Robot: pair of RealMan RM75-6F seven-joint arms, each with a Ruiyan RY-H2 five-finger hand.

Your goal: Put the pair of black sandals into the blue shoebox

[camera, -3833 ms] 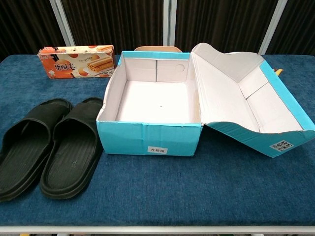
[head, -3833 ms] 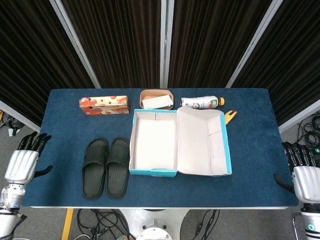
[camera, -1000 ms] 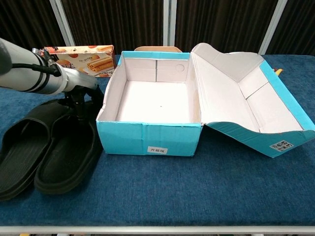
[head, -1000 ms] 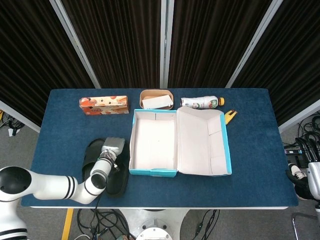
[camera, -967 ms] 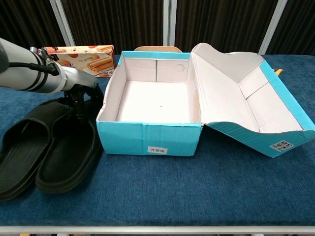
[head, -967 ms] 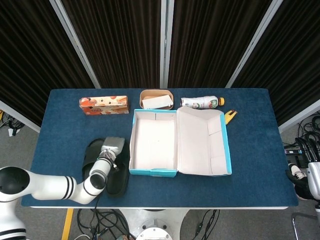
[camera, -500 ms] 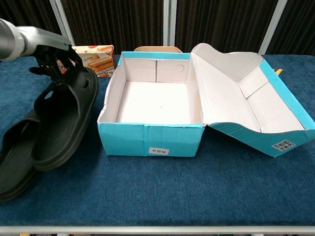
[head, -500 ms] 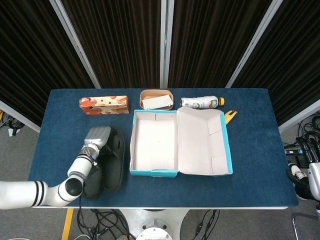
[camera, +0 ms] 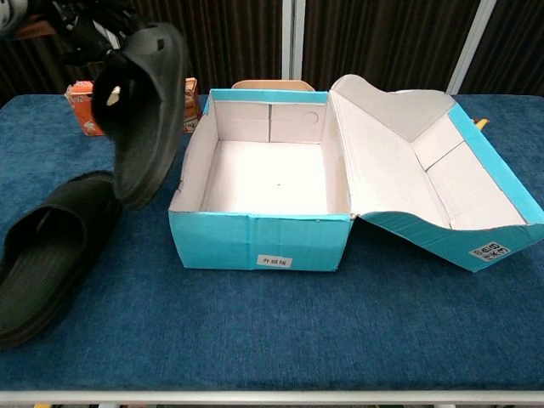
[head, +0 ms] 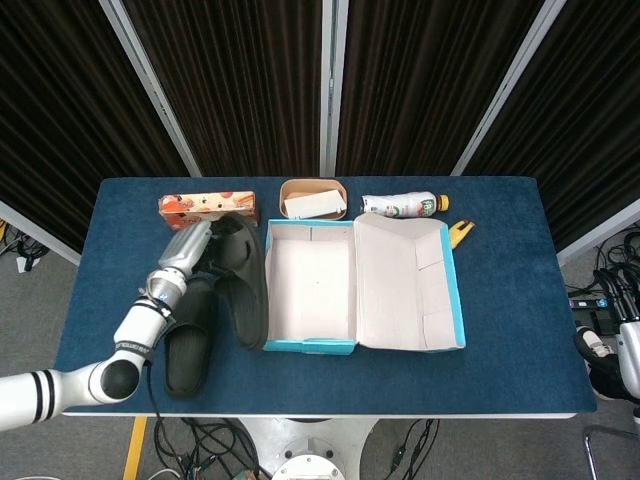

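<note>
My left hand (head: 185, 250) grips one black sandal (head: 245, 285) by its strap and holds it up in the air, hanging heel-down just left of the blue shoebox (head: 308, 345). In the chest view this lifted sandal (camera: 144, 110) dangles beside the shoebox's left wall (camera: 255, 238), with the left hand (camera: 76, 21) at the top left corner. The other black sandal (head: 188, 345) (camera: 47, 255) lies flat on the blue table. The box is empty, and its lid (head: 410, 285) lies open to the right. Only a sliver of my right hand (head: 630, 362) shows, off the table's right edge.
Along the back edge stand an orange snack box (head: 205, 205), a brown bowl (head: 313, 198) holding a white card, and a lying bottle (head: 402, 205). A yellow object (head: 459, 232) peeks out behind the lid. The snack box (camera: 81, 115) sits behind the lifted sandal.
My left hand has raised the right-hand sandal from the table and carried it up and back, so it now hangs upright beside the box. The other sandal stayed put.
</note>
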